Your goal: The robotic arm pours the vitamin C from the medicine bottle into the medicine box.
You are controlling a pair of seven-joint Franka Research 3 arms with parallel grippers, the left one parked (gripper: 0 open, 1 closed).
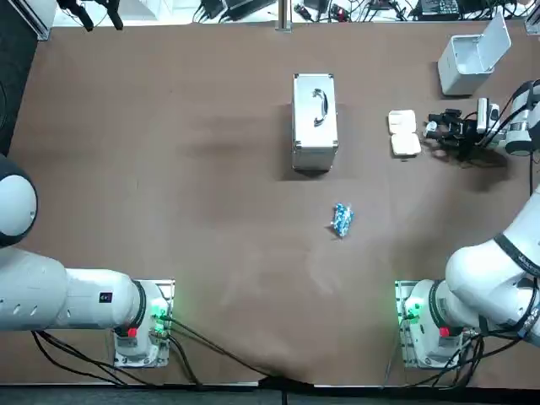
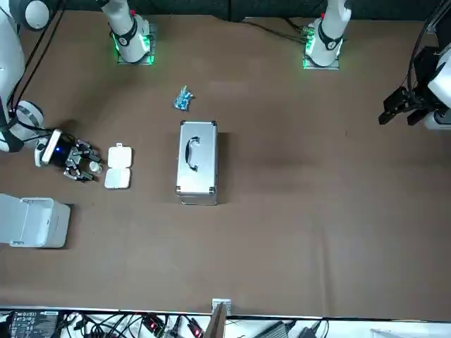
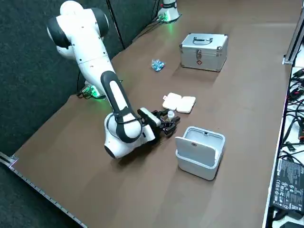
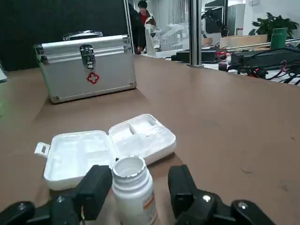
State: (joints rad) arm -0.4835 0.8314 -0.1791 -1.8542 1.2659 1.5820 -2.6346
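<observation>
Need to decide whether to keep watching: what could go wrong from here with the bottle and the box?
1. The medicine bottle stands uncapped between the fingers of the open right pincer, nearer one finger than the other; an uneven close might tip it and spill.
2. The open medicine box lies close beyond it and looks shallow; tablets poured fast may bounce out onto the table.

My right arm (image 3: 83, 45) is fat and white, with round joints, black bands where the parts meet, and a long black patch down its lower part. Its base (image 1: 419, 325) glows green with a red spot, and black cables (image 1: 462, 359) trail out of it. The right gripper (image 1: 434, 128), low over the table's far right side, is black, with two thick black fingers (image 4: 96, 187) and small silver screws.
</observation>
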